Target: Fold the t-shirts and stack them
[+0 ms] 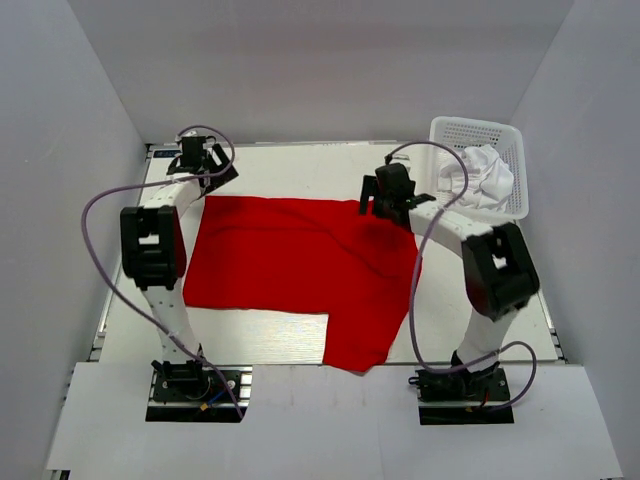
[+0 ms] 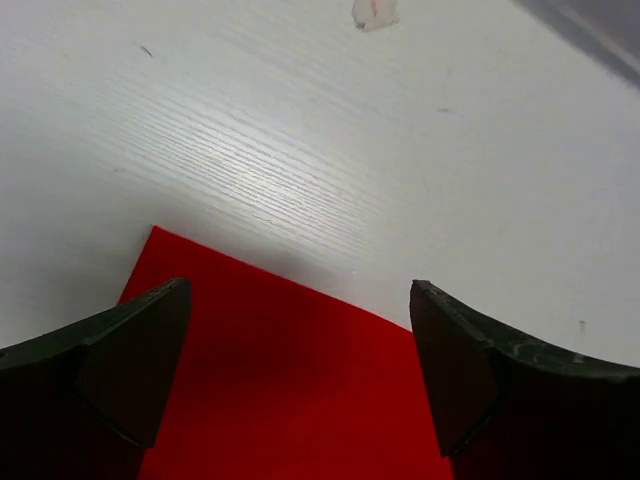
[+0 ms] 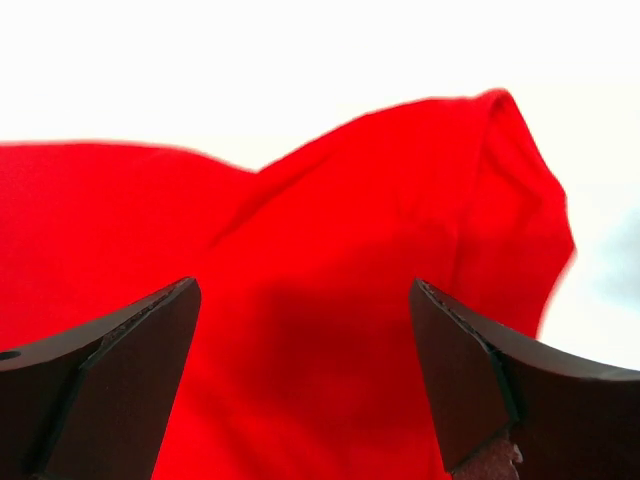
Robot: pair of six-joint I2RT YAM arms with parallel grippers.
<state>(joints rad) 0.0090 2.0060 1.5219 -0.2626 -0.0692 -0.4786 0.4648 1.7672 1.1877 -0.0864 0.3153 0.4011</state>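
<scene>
The red t-shirt (image 1: 290, 270) lies spread on the white table, folded along its far edge, with one part reaching toward the near edge at the middle right. My left gripper (image 1: 205, 165) hovers open over the shirt's far left corner (image 2: 270, 370), nothing between its jaws. My right gripper (image 1: 385, 200) stands open above the far right corner, where the red cloth (image 3: 340, 300) is still rumpled and raised. The white t-shirt (image 1: 480, 175) sits crumpled inside the basket at the far right.
A white plastic lattice basket (image 1: 480, 130) stands at the table's far right corner beside the right arm. Grey walls enclose the table on three sides. A small scrap (image 2: 373, 14) lies on the table beyond the left gripper.
</scene>
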